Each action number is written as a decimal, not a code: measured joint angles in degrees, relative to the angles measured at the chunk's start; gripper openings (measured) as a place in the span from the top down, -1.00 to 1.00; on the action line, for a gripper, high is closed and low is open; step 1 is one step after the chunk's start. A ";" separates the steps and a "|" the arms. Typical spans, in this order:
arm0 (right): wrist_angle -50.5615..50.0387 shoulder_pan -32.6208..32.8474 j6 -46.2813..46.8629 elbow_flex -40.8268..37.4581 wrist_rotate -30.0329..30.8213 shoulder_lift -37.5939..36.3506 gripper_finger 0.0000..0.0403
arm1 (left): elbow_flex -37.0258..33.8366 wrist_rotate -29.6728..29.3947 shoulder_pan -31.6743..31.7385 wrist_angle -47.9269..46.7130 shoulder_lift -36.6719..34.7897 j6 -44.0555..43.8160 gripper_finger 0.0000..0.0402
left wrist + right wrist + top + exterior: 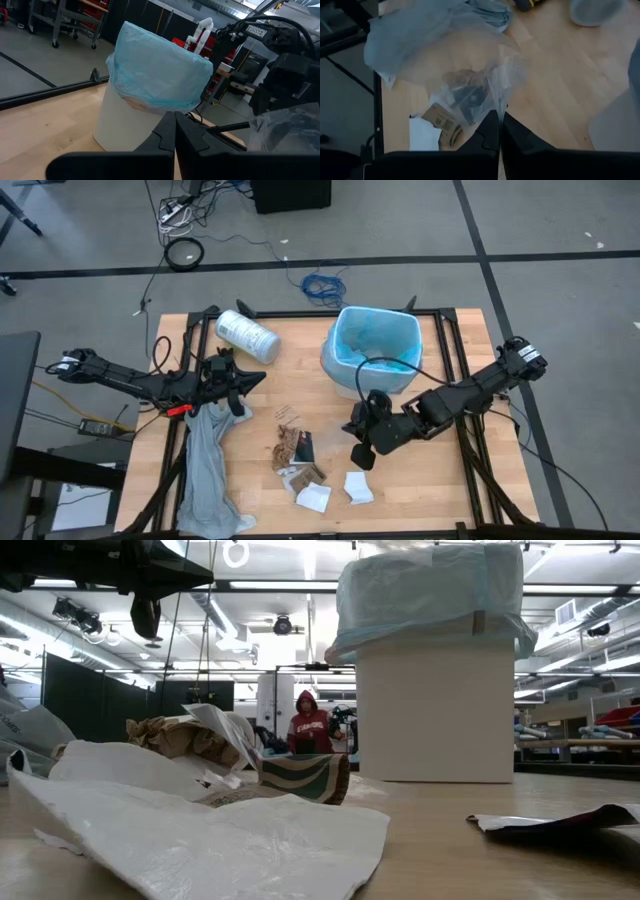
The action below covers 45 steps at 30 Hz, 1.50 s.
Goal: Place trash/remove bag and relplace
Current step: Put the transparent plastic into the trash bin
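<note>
- The trash (300, 460) lies in a loose heap on the wooden tabletop (270, 395): brown wrappers, crumpled white papers and a dark packet, ahead of the right gripper (362, 452) and between the two arms.
- In the right wrist view a piece of clear plastic film (490, 80) hangs right at the tips of the right jaws, which are pressed together with no gap; the film seems pinched between them, lifted over the scraps.
- The bag (375, 345), thin light-blue plastic, lines the white bin (345, 375) and folds over its rim. The bin stands just behind the right gripper, near its arm.
- The left gripper (235, 385) hovers well apart from the heap, at the top end of a limp grey plastic sheet (205, 470) that trails down the tabletop. In the left wrist view its jaws are closed tip to tip, pointing toward the bin, with nothing seen between them.
- A white printed roll (247, 335) lies on its side just beyond the left jaws.
- In the low view a person in a red hooded top (309, 725) sits in the room far behind the tabletop.
</note>
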 joint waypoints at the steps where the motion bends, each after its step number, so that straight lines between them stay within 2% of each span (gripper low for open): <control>1: -0.26 0.00 -0.54 0.00 -0.26 0.00 1.00 | 0.00 -0.02 0.00 -0.02 0.02 -0.02 0.96; 5: -2.17 0.03 -1.44 0.00 -2.37 -0.26 0.99 | 0.00 0.00 0.00 -0.02 0.02 -0.26 0.96; 9: -10.04 -0.39 2.16 -0.01 -7.41 0.08 0.89 | 0.00 0.38 0.00 -0.02 0.02 -0.31 0.96; 13: -13.49 -0.51 3.76 -0.04 -9.34 0.02 0.67 | 0.00 2.15 0.00 -0.03 0.01 -0.03 0.96; 20: -13.92 -0.51 4.00 -0.08 -12.71 0.03 0.16 | 0.00 2.65 0.00 -0.04 0.01 -0.03 0.96; 24: -15.34 -0.08 5.65 -1.09 -12.70 0.04 -0.01 | 0.00 2.62 0.00 -0.41 0.00 -0.02 0.96; 30: -12.29 0.38 5.58 -4.91 -12.31 0.09 0.02 | 0.00 2.60 0.00 -0.74 0.01 -0.02 0.96; 35: -4.45 -0.33 2.23 -10.84 -12.71 0.09 0.03 | 0.00 2.60 0.00 -0.98 0.00 0.02 0.96; 45: 11.27 -0.09 4.19 -25.09 -13.02 0.11 -0.05 | 0.00 2.58 0.00 -0.96 0.00 0.04 0.96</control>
